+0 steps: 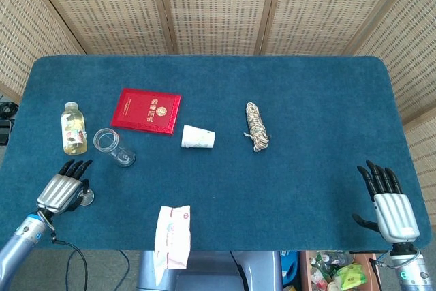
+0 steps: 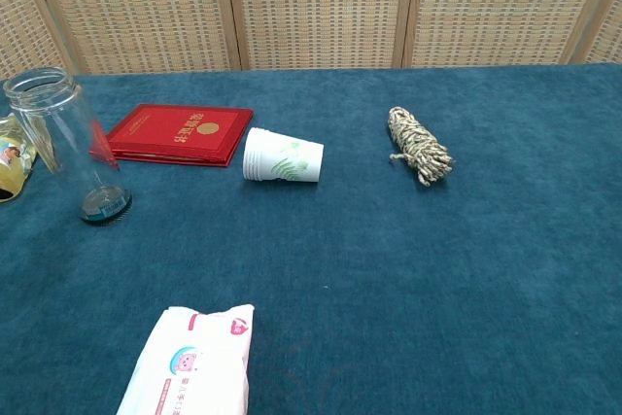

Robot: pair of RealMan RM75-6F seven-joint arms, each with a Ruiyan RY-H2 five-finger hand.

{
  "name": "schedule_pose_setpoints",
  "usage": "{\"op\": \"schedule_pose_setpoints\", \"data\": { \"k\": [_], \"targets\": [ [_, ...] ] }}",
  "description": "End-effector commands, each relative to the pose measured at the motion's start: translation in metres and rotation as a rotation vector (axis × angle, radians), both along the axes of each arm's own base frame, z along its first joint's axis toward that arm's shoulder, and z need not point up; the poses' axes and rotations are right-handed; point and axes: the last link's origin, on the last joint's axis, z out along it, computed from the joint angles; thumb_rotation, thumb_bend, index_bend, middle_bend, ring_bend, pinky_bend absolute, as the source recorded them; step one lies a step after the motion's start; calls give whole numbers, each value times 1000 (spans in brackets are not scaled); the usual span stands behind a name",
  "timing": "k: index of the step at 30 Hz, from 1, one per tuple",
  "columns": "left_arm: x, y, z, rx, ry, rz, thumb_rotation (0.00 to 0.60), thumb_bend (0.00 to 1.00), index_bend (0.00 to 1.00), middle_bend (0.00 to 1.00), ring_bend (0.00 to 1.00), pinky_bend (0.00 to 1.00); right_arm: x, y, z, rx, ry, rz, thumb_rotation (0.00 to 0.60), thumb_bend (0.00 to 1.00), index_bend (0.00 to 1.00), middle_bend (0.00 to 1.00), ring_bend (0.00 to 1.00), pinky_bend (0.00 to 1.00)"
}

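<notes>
The work in hand looks like the pick-up of the small round lid (image 1: 86,198), which lies on the blue tabletop (image 1: 306,100) just nearer the robot than the open glass jar (image 1: 112,146) and a little to its left. The left robot hand (image 1: 61,191) lies low against the lid's left edge, back of the hand up and fingers pointing away from the robot. Whether it pinches the lid or only touches it cannot be told from the head view, and the chest view shows neither.

Lifting the lid would call for a firm pinch on its thin rim before the wrist rises.

The right robot hand (image 1: 390,206) hovers far to the right of the jar at the near edge, flat, fingers spread, holding nothing.

A drink bottle (image 1: 73,127) lies just left of the jar.
</notes>
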Motion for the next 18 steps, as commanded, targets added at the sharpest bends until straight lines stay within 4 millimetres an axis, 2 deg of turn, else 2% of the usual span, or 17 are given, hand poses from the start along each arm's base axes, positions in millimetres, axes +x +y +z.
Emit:
{"op": "schedule_pose_setpoints", "data": {
  "k": [1, 18],
  "targets": [
    [0, 0, -1, 0, 1, 1, 600, 411, 525, 0, 0, 0, 0, 0, 0, 1, 0, 0, 600, 0, 3, 0, 0, 0],
    [0, 1, -6, 0, -3, 2, 600, 413, 561, 0, 0, 0, 0, 0, 0, 3, 0, 2, 600, 0, 3, 0, 0, 0]
  ]
}}
